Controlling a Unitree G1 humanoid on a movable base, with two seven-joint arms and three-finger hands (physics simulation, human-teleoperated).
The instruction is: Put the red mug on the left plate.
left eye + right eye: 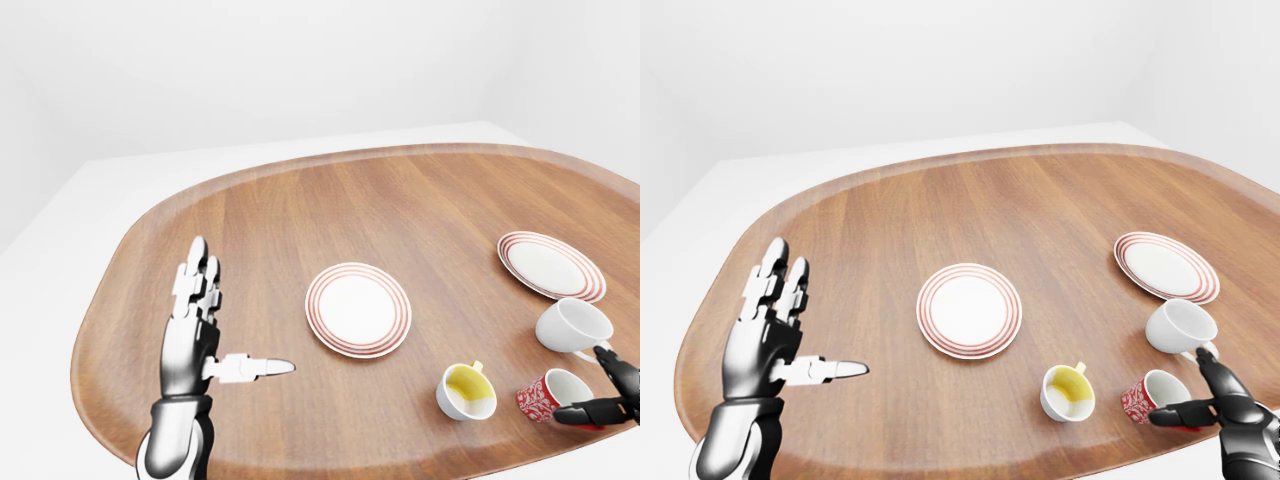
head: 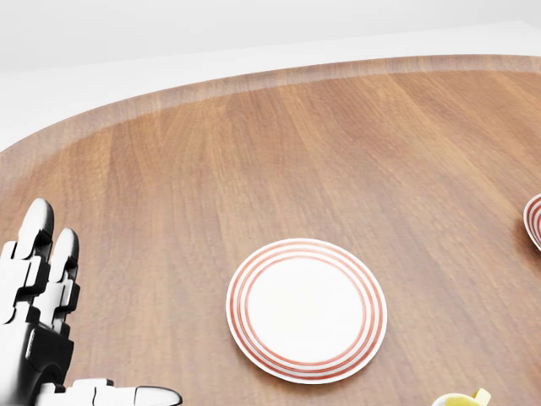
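In the left-eye view, your left hand (image 1: 200, 330) hangs over the table (image 1: 270, 210) with fingers spread wide, holding nothing. In the head view, the left plate (image 2: 306, 309) lies bare. In the right-eye view, the red mug (image 1: 1150, 397) tilts, mouth toward the upper right, beside the yellow mug (image 1: 1067, 392) and below the white mug (image 1: 1181, 327); your right hand (image 1: 1225, 405) brackets it, fingers open.
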